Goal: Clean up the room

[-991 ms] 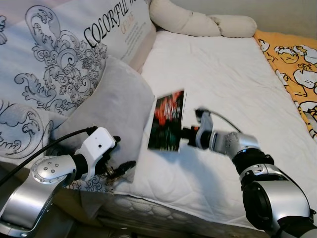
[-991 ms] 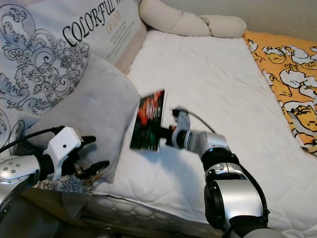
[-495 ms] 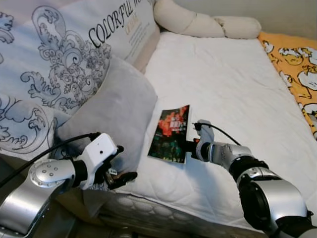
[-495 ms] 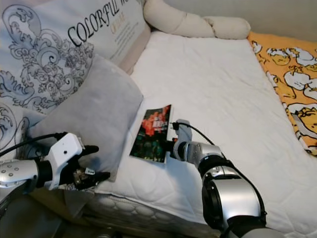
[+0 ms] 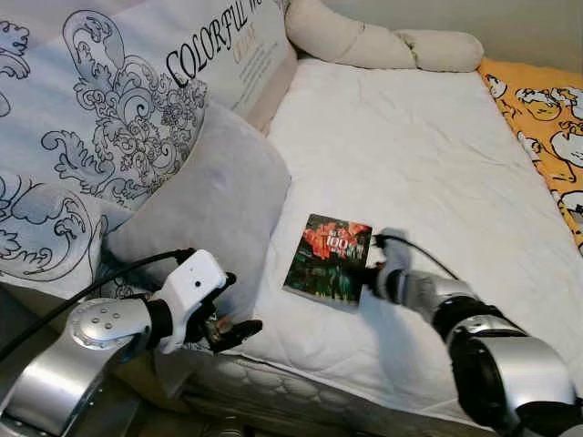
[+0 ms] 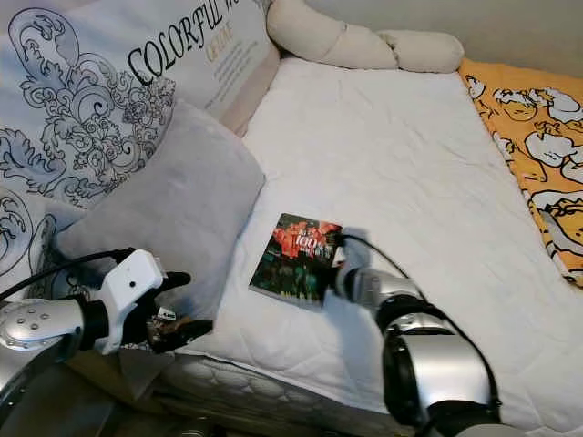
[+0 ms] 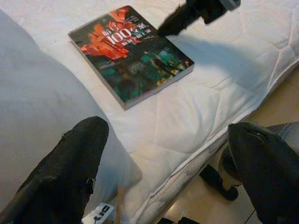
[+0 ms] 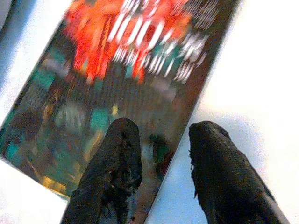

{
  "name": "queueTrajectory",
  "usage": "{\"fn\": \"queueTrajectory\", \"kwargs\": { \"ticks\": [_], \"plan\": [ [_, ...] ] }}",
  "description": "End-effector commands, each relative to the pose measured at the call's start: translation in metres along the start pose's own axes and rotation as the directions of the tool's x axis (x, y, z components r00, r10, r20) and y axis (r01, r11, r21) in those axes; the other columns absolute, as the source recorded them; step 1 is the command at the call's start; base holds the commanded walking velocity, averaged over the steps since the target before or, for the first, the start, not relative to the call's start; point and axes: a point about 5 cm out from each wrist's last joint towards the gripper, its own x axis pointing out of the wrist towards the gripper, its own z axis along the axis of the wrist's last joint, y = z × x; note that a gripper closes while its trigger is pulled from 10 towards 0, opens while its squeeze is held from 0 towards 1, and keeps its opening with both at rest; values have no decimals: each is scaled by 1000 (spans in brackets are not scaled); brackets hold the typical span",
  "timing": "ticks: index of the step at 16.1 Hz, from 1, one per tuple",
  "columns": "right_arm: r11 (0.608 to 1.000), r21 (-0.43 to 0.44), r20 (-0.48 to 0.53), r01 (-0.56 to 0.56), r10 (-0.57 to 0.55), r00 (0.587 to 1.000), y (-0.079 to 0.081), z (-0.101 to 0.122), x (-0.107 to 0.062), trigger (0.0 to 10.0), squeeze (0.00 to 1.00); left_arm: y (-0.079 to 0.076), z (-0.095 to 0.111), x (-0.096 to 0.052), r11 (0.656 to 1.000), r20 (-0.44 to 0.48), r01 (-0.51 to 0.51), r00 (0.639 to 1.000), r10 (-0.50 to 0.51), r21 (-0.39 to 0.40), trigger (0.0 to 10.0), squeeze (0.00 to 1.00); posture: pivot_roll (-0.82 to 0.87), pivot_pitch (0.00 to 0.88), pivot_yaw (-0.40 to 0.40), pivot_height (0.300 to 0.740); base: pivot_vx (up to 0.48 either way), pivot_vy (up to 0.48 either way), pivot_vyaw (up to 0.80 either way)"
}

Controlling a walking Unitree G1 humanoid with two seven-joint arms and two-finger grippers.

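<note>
The book [image 5: 329,259] lies flat on the white bed [image 5: 428,164], just beside the grey pillow [image 5: 214,214]. The right end effector [image 8: 161,154] is slightly parted over the book's edge, gripping nothing. The left end effector [image 7: 163,172] hovers spread wide and empty near the bed's edge

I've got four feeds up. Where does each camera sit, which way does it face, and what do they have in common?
Left eye: on the head, looking down at the bed; both silver arms show, right gripper at the book.
Right eye: the head's other eye, same scene.
Left wrist: along the open left gripper toward the book and mattress edge.
Right wrist: close above the book's cover, its two fingers apart.
Shared: the book shows in all four.
</note>
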Motion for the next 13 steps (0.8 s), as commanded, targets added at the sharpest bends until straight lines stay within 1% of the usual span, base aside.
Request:
{"fn": "queueTrajectory", "kwargs": {
  "ticks": [1,2,3,5,6,7,8,9,10,11,12,13],
  "plan": [
    [999,-16,42,29,-28,999,-9,5,-3,10000,1000,-2,1,3,1000,0,-4,1000,4,6,10000,0,80,0,3,740,0,0,0],
    [1000,-15,56,-5,6,998,-11,6,-5,10000,1000,-3,1,7,1000,9,-11,1000,11,1,10000,0,63,0,6,740,0,0,0],
    [999,-39,60,-27,30,998,-13,6,-6,10000,1000,-3,1,10,1000,21,-19,1000,20,-3,10000,0,55,0,7,740,0,0,0],
    [998,-30,84,-51,53,995,-17,8,-8,10000,1000,-1,2,14,999,42,-50,998,51,-15,10000,0,37,0,7,740,0,0,0],
    [997,-45,121,-68,73,990,-18,12,-10,10000,1000,1,4,17,995,72,-92,993,94,-32,10000,0,20,0,9,740,0,0,0],
    [995,-69,189,-72,84,978,-20,18,-12,10000,1000,10,6,23,973,115,-218,967,225,-75,10000,0,4,0,10,740,0,0,0],
    [996,-80,256,-32,51,965,-23,23,-15,10000,1000,18,9,27,934,142,-333,926,350,-128,10000,0,-15,0,11,740,0,0,0],
    [998,-58,307,-6,24,951,-26,25,-18,10000,1000,23,10,30,909,155,-390,899,410,-147,10000,0,-24,0,10,740,0,0,0],
    [999,-43,324,-3,17,946,-27,25,-20,10000,1000,24,11,30,902,159,-406,890,426,-148,10000,0,-24,0,10,740,0,0,0],
    [998,2,417,56,-52,907,-34,23,-29,10000,1000,27,13,30,875,173,-455,860,480,-166,10000,0,-55,0,21,740,0,0,0],
    [997,26,474,73,-76,877,-32,19,-38,10000,1000,31,16,29,850,187,-488,832,522,-199,10000,0,-73,0,30,740,0,0,0],
    [997,23,489,71,-74,869,-29,18,-40,10000,1000,31,17,29,843,193,-495,825,532,-209,10000,0,-81,0,33,740,0,0,0]
  ]
}}
